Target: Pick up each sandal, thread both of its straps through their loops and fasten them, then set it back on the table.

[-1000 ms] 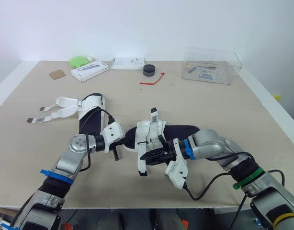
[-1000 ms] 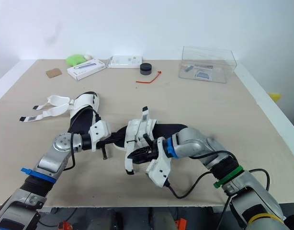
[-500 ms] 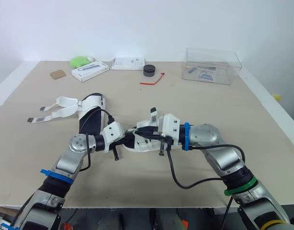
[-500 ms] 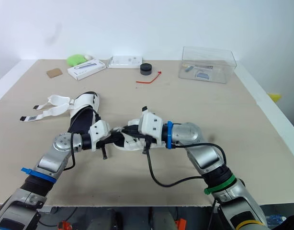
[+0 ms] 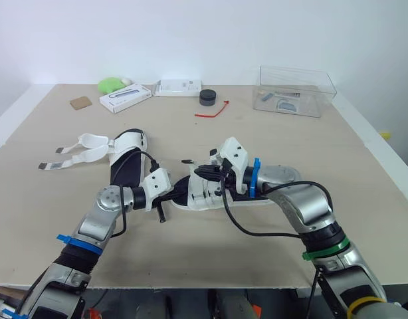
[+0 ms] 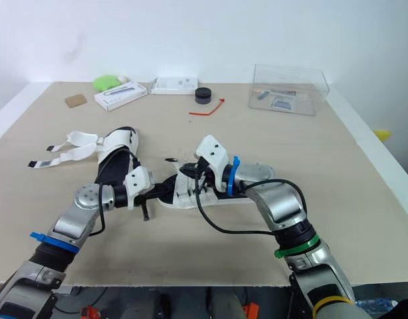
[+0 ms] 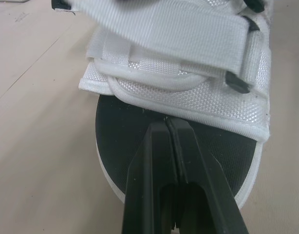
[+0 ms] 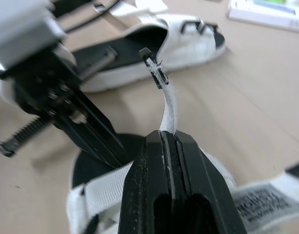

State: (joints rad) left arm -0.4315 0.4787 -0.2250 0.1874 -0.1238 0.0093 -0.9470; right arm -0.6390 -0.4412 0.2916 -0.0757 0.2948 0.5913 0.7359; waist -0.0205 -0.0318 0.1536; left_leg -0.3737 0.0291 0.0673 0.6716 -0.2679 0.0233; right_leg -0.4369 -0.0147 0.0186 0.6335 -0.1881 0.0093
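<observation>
Sandal [image 7: 188,97] — woven white strap [image 8: 169,105], rounded black footbed [image 7: 135,141].

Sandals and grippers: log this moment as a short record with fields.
near sandal: lying on the table, between the two grippers
right gripper: shut on the strap, which rises from between its fingers
left gripper: shut, tip on the black footbed beside a white band
far sandal: on the table to the robot's left, loose straps spread out
task state: neither sandal fully fastened
</observation>
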